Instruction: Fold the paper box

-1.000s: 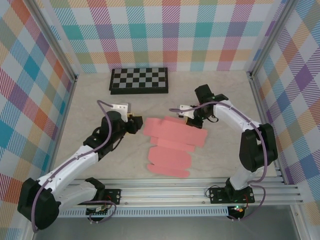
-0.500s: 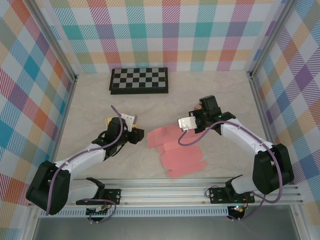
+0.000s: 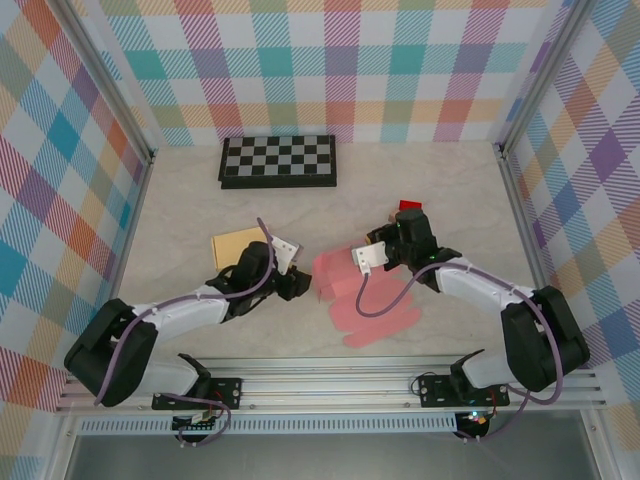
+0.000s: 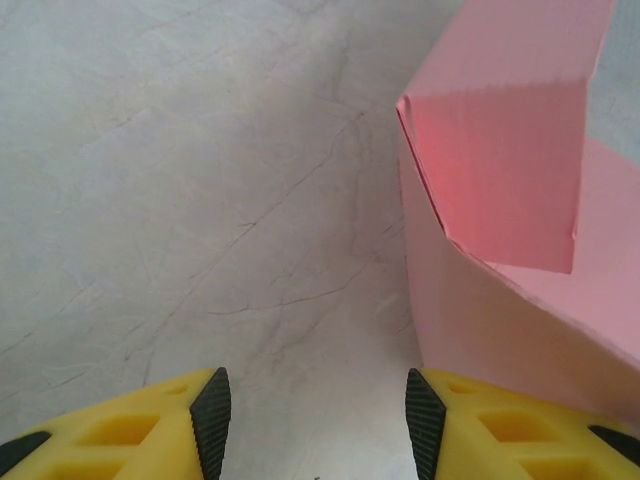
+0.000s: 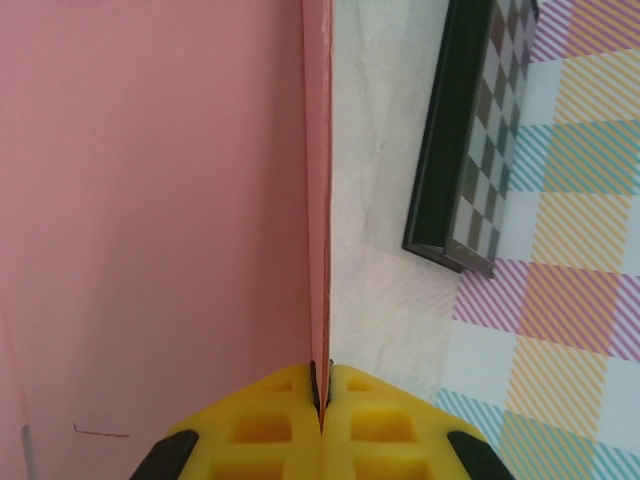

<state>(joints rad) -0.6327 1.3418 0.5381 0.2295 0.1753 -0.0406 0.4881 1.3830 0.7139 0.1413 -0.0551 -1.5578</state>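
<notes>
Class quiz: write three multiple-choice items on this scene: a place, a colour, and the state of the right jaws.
1. Where is the chessboard? A) at the table's far side B) at its near edge C) against the right wall
2. What colour is the paper box? A) blue B) pink C) green
3. The right jaws are: A) wide open B) shut on the paper box's edge C) shut on the chessboard
Answers: 1A, it lies near the back wall; 2B, its sheet is pink; 3B, the right wrist view shows them closed on the pink edge.
</notes>
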